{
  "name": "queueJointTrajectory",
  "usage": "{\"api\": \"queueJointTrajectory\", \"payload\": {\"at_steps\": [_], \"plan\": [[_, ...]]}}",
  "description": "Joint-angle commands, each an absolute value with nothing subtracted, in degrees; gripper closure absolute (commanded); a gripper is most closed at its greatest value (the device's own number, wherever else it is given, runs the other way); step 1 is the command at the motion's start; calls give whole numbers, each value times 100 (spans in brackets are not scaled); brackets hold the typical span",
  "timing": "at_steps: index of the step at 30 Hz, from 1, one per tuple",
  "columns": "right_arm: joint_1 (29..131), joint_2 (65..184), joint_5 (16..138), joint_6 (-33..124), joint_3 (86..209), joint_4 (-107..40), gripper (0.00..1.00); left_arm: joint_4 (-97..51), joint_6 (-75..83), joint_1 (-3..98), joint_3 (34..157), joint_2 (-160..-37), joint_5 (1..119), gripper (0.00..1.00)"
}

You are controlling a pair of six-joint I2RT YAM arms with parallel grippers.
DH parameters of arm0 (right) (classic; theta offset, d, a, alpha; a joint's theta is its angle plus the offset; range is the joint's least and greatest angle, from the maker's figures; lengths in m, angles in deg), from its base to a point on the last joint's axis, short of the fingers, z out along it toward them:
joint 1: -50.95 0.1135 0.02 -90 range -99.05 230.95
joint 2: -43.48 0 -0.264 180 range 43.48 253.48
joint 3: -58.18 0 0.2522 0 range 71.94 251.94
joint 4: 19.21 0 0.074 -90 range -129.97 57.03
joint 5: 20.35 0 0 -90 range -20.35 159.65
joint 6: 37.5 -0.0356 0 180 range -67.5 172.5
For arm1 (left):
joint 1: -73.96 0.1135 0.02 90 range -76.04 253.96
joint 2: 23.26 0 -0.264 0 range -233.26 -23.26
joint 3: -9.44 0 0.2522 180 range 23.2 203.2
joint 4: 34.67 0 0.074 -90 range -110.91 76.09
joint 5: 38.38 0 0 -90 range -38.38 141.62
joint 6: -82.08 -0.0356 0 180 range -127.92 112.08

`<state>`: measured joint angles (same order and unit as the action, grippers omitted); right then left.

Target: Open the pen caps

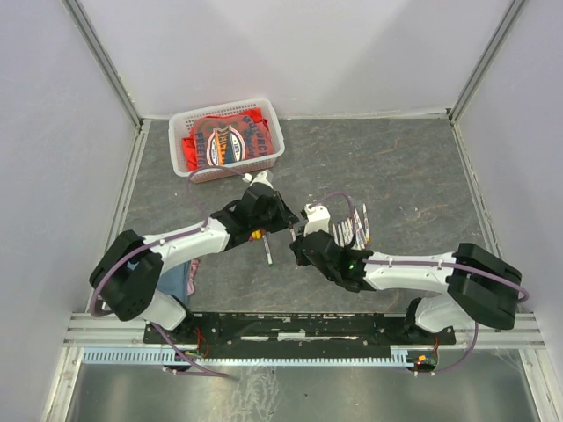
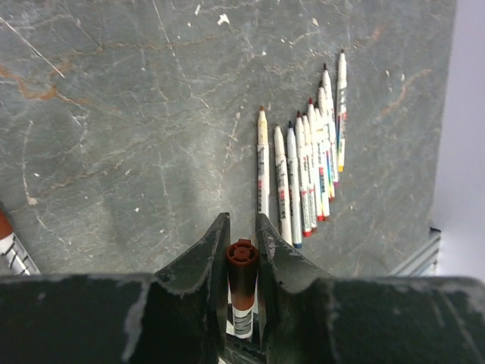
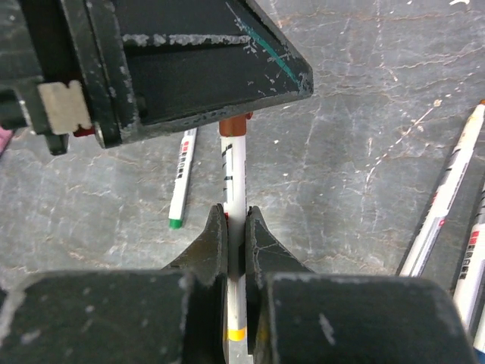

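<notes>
1. Overhead, the grey stone-patterned counter (image 1: 396,167) fills the floor, and both arms reach inward and meet near its middle.
2. Back left sits a white slatted plastic basket (image 1: 230,169) holding a red cloth with a printed logo (image 1: 224,136). The lettering is too small to read.
3. Just right of the meeting point lies a row of white marker pens (image 2: 303,174). The left wrist camera shows them side by side with coloured ends, but the barrel print is too fine to read.
4. The arms hide the grasp from above. The left wrist view shows the left pincer (image 2: 242,227) squeezed tight on a small brown plastic cap (image 2: 242,254), seen end-on between its fingers.
5. In the right wrist view, the right pincer (image 3: 236,220) is clamped almost closed around a thin white pen barrel (image 3: 233,171).
   - The barrel runs up into the left pincer's black body, which blocks the upper left of that view.
   - The brown cap peeks out just below that body, and I see no gap between it and the barrel.
   - A yellow band shows low on the barrel.
6. A loose white pen with a green tip (image 3: 180,178) lies flat on the counter just left of the held barrel, not touching it.
</notes>
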<state>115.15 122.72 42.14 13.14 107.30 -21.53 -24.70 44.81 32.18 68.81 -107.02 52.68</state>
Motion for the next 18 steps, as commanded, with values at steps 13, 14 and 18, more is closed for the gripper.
{"api": "queueJointTrajectory", "payload": {"at_steps": [13,14,18], "plan": [[11488,12357,3882,1454,10441,-2269,99,-2378,4407,3206,8204,-11245,3732,97],[11484,12237,4011,1430,10335,-2104,99,-2486,4338,3204,8152,-11183,3801,97],[11476,11716,4483,1484,10017,-1634,99,-2740,3896,3219,8056,-10968,4142,97]]}}
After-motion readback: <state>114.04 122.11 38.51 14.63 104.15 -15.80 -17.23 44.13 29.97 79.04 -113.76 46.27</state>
